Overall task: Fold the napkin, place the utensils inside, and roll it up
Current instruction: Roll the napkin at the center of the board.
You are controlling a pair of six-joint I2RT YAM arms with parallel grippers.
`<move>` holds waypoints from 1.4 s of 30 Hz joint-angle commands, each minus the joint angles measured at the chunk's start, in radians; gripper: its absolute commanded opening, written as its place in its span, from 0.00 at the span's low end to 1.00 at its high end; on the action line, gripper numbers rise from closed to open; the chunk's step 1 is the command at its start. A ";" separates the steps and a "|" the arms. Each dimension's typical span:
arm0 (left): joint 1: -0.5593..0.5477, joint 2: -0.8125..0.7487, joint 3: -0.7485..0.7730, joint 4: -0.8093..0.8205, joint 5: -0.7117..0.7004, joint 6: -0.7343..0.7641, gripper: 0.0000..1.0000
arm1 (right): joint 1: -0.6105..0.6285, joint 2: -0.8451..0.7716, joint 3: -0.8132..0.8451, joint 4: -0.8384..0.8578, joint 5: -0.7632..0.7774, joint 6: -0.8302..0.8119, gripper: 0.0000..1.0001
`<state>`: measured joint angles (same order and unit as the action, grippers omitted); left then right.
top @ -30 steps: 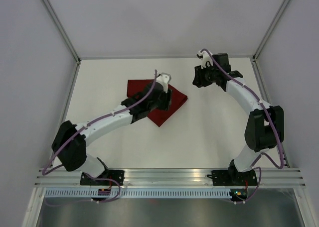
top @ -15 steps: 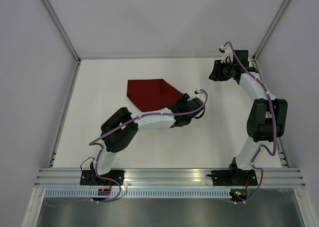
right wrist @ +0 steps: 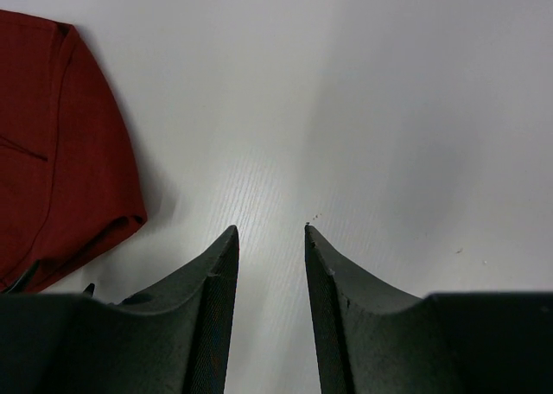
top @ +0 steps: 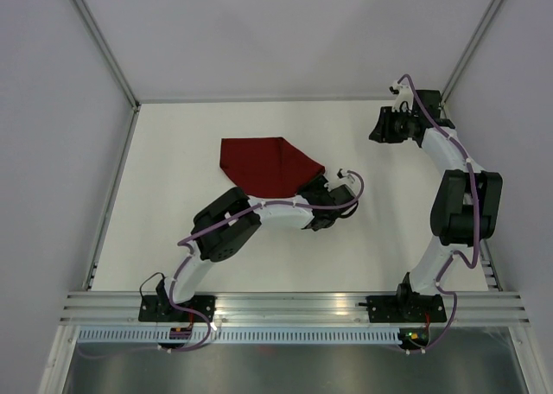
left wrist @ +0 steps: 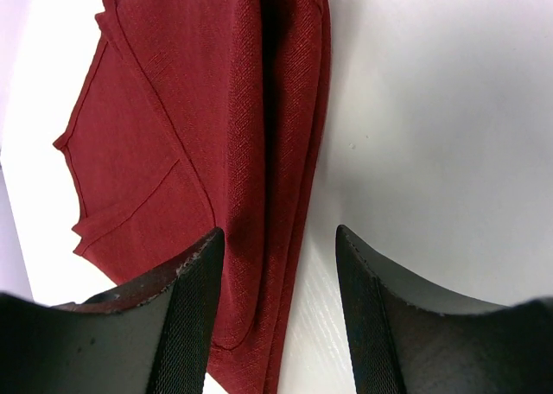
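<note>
I see the napkin (top: pixel 263 162) lying folded on the white table (top: pixel 173 238), with layers stacked along its right edge. My left gripper (left wrist: pixel 276 238) hangs over that edge, fingers spread wide and gripping nothing. My right gripper (right wrist: pixel 270 230) hovers well right of the napkin, fingers narrowly apart, empty

Left arm (top: pixel 278 209) off the napkin (top: pixel 259 162) — down at its right corner, apparently; right arm (top: pixel 442 150) farther back-right.
</note>
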<state>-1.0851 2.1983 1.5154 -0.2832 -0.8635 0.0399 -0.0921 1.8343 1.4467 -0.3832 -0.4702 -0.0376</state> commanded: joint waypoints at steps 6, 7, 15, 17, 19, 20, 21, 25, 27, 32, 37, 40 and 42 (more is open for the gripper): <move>-0.006 0.044 0.035 -0.007 -0.081 0.035 0.58 | -0.003 0.010 -0.011 0.015 -0.028 -0.004 0.42; -0.006 0.051 0.034 -0.007 -0.081 0.034 0.58 | -0.004 0.005 -0.012 0.015 -0.028 -0.005 0.42; -0.006 0.095 0.016 -0.010 -0.081 0.018 0.54 | -0.008 0.002 -0.022 0.017 -0.031 -0.008 0.42; -0.004 0.101 0.012 -0.008 -0.078 0.014 0.54 | -0.008 0.003 -0.022 0.017 -0.033 -0.008 0.42; -0.004 0.112 0.012 -0.010 -0.077 0.014 0.52 | -0.009 0.002 -0.025 0.015 -0.034 -0.008 0.42; -0.003 0.113 0.011 -0.010 -0.072 0.012 0.52 | -0.008 0.000 -0.026 0.017 -0.035 -0.010 0.41; -0.001 0.116 0.011 -0.008 -0.071 0.012 0.52 | -0.008 -0.001 -0.028 0.017 -0.036 -0.011 0.41; 0.001 0.126 0.011 -0.010 -0.060 0.008 0.47 | -0.008 -0.009 -0.034 0.018 -0.038 -0.015 0.40; 0.004 0.132 0.011 -0.008 -0.054 0.009 0.45 | -0.008 -0.010 -0.037 0.020 -0.038 -0.016 0.40; 0.011 0.140 0.009 -0.007 -0.037 0.006 0.38 | -0.008 -0.017 -0.046 0.026 -0.039 -0.022 0.40; 0.019 0.143 0.012 -0.005 -0.028 0.008 0.29 | -0.009 -0.021 -0.062 0.030 -0.036 -0.033 0.39; 0.027 0.135 0.011 -0.002 -0.025 0.009 0.22 | -0.008 -0.026 -0.072 0.035 -0.035 -0.041 0.39; 0.033 0.126 0.009 0.001 -0.016 0.008 0.17 | -0.008 -0.030 -0.077 0.037 -0.033 -0.047 0.39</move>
<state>-1.0714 2.2913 1.5288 -0.2554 -0.9821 0.0463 -0.0956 1.8347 1.3781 -0.3775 -0.4816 -0.0578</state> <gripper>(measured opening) 0.210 0.392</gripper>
